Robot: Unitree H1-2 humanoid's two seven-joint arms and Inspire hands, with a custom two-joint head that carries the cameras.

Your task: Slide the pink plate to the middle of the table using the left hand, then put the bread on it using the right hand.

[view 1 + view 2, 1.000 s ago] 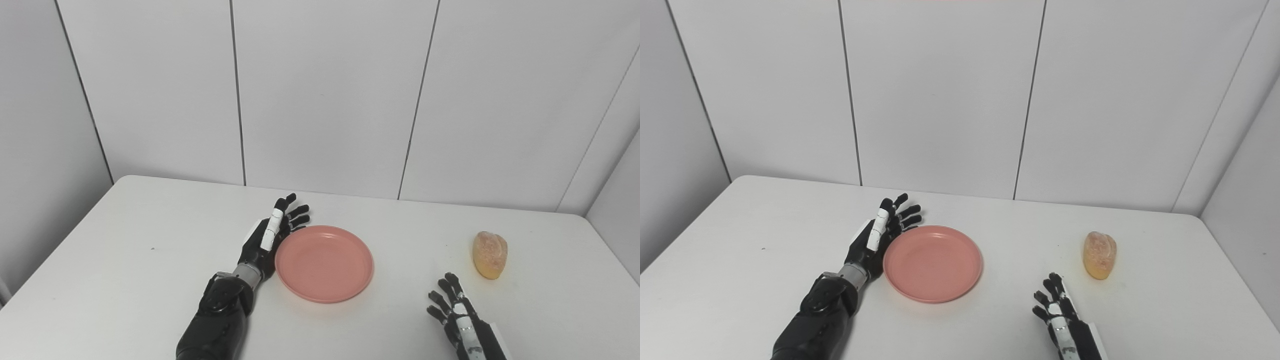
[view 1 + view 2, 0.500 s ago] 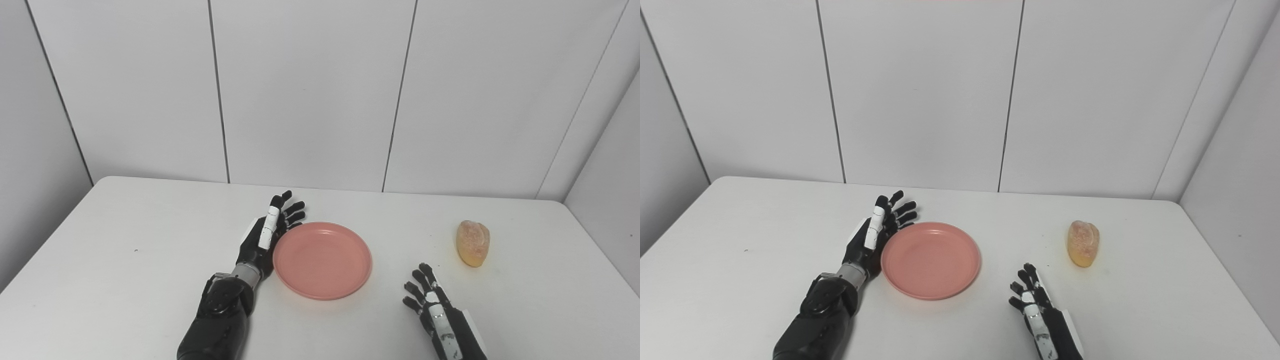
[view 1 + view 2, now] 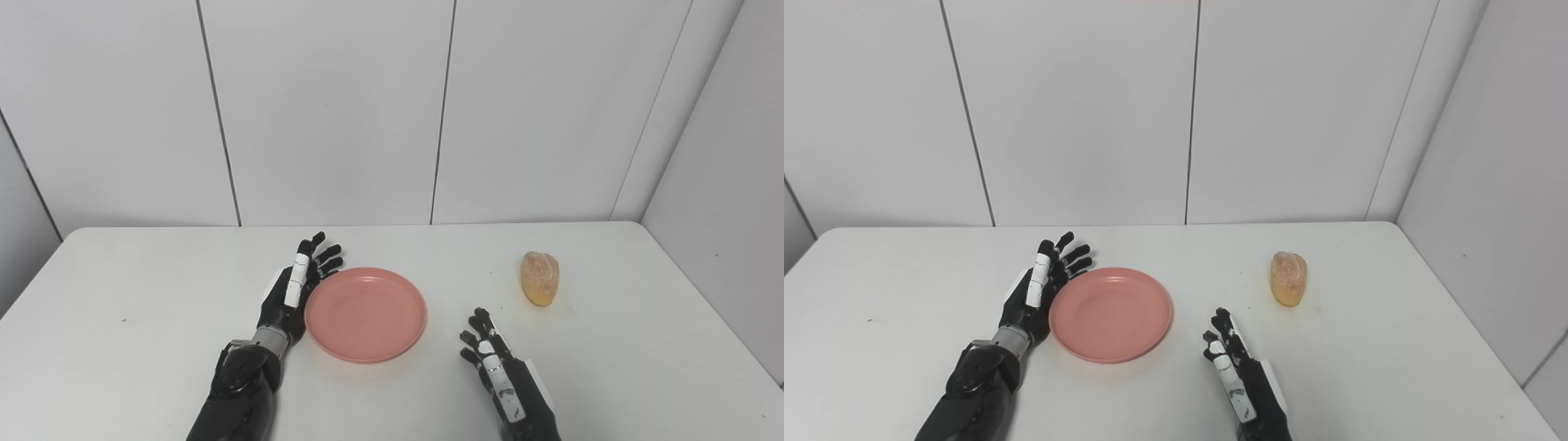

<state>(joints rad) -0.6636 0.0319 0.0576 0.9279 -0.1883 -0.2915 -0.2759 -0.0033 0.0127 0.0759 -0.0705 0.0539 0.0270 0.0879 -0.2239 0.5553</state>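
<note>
The left hand, fingers spread, touches the plate at its 9 o'clock edge. The right hand waits, fingers spread, with the bread at its 1 o'clock. A hard push could send the plate too far.

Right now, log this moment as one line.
left hand: open, against pink plate left rim | right hand: open, short of bread | bread: on table, not on plate

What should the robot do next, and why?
Probably reach the right hand forward and to the right toward the bread. The plate already sits near the middle of the table with the open left hand beside its left rim, and it holds nothing. The bread lies apart from the plate, and the right hand is open, short of it.
</note>
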